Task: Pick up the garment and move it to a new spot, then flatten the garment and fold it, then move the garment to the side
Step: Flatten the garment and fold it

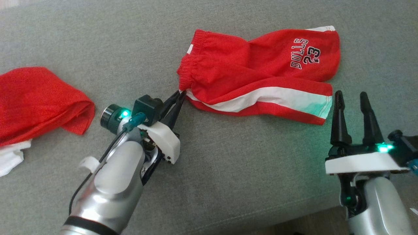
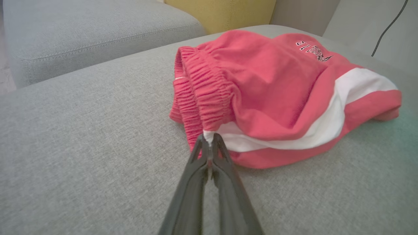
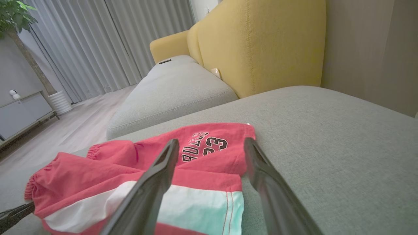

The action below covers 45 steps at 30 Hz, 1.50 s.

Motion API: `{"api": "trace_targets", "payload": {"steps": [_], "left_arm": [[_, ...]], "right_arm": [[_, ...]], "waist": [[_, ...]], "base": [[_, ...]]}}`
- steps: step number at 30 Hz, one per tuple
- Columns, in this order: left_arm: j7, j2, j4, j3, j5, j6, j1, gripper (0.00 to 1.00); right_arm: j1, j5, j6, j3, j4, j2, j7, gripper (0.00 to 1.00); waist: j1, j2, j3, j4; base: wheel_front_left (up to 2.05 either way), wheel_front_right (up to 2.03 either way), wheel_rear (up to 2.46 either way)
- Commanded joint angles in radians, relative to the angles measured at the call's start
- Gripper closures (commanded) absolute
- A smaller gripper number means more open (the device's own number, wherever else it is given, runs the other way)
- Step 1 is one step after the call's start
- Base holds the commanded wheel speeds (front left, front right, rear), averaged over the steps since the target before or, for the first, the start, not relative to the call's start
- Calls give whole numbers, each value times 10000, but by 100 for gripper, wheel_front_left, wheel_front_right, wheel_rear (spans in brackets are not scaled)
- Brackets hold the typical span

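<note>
Bare grey cushion [image 1: 130, 49] between red shorts [image 1: 248, 68] and second red garment [image 1: 36, 98] at left; yellow backrest [image 3: 261, 42] beyond.

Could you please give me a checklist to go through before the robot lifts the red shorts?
1. Left gripper shut on the shorts at the waistband corner: ok.
2. Right gripper gripping the leg hem: not ok; it is open beside the hem.
3. Shorts lying flat: not ok; they are bunched and creased.
4. Other red garment apart from the shorts: ok.
5. Left grip catches both fabric layers: cannot tell.
</note>
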Motion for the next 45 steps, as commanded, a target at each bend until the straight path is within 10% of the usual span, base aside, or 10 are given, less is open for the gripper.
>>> {"api": "trace_targets", "payload": {"steps": [1,34,35,40,45], "left_arm": [[-53,196,-388,232,-71,9,-344,100],[-53,227,-1217,260,-27,8,462,100],[-53,230,-1217,254,-32,8,469,100],[-53,255,-1207,218,-36,8,479,100],[-53,272,-1180,197,-42,8,505,100]], "right_arm": [[-263,-40,-7,194,-143,-45,-107,0],[-2550,-369,-7,-1,5864,-45,-27,0],[-2590,-356,-7,15,5971,-45,-36,3],[-2746,-256,-7,228,6423,-45,-70,97],[-2807,-254,-7,331,6670,-45,-89,100]], "waist": [[0,0,-52,25],[0,0,-539,505],[0,0,-542,501],[0,0,-563,488],[0,0,-625,471]], "base": [[0,0,0],[0,0,0],[0,0,0],[0,0,0],[0,0,0]]}}
